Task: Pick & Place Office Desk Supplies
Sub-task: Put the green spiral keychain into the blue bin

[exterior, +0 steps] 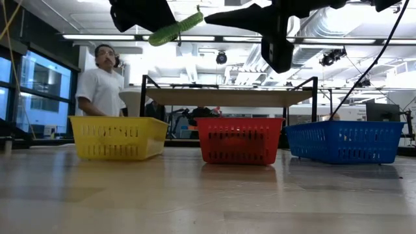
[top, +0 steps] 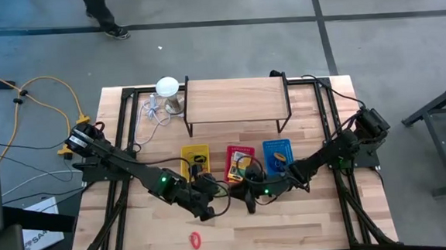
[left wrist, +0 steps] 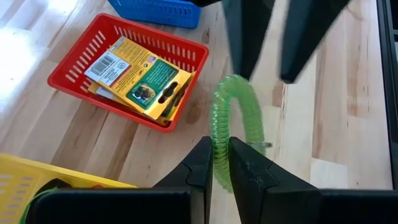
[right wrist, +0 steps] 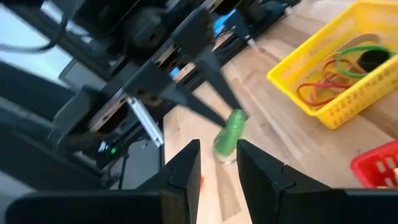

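A green spiral coil (left wrist: 231, 106) hangs in the air over the table's near middle, with my left gripper (left wrist: 219, 146) shut on it. My right gripper (right wrist: 217, 152) faces it from the right, open, and the coil's free part (right wrist: 231, 130) lies just ahead of its fingertips; whether they touch it I cannot tell. The low view shows the coil (exterior: 175, 29) high above the table between both arms. Rubber bands (right wrist: 336, 68) lie in the yellow basket (top: 195, 159), and yellow-and-green card boxes (left wrist: 140, 78) lie in the red basket (left wrist: 74, 87). A small red ring (top: 195, 238) lies on the wood near the front edge. My left gripper pinches one leg of the green coil (left wrist: 220, 163) between its two fingers, which slant downward from the table's left. Beyond the fingers the coil bends into an arch (left wrist: 236, 84). It is lifted clear of the table.
A blue basket (top: 277, 154) stands right of the red one. Behind the baskets is a low wooden shelf on black legs (top: 237, 101), with a white round-topped object and its cable (top: 166, 87) at its left. A person (exterior: 101, 81) stands beyond the table's far edge.
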Robot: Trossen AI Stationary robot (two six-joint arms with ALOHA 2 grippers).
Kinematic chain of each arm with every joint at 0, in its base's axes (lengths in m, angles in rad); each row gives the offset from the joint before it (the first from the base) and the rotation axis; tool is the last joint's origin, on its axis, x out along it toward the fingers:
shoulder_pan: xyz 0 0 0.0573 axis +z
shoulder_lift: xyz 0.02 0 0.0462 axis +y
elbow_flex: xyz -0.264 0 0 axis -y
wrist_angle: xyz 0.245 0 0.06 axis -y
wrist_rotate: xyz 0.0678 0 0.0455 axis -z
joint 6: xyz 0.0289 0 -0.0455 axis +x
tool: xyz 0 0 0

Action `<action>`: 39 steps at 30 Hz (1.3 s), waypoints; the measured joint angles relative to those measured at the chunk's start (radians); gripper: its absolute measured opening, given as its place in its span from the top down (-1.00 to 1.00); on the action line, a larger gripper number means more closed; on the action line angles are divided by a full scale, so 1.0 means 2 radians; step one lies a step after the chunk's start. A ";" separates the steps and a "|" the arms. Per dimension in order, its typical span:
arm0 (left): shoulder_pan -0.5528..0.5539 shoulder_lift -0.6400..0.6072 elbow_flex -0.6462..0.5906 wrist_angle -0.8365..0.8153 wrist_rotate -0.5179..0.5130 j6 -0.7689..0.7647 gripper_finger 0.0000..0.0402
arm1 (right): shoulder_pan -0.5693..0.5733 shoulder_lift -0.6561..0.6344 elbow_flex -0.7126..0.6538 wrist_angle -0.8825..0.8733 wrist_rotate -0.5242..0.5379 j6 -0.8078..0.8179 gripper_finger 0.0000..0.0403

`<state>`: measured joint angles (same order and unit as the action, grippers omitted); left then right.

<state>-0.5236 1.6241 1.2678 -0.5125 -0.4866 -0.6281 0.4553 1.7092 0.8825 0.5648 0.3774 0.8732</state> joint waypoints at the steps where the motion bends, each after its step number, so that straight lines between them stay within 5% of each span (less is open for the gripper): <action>1: 0.000 0.000 0.000 0.000 0.000 0.000 0.82 | 0.000 0.000 0.000 -0.001 0.007 0.005 0.55; 39: 0.023 0.000 0.000 0.009 -0.001 0.015 0.82 | -0.026 0.000 0.000 -0.019 0.017 0.008 0.55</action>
<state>-0.4778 1.6241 1.2682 -0.4939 -0.4877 -0.5974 0.4026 1.7092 0.8829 0.5266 0.4110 0.8902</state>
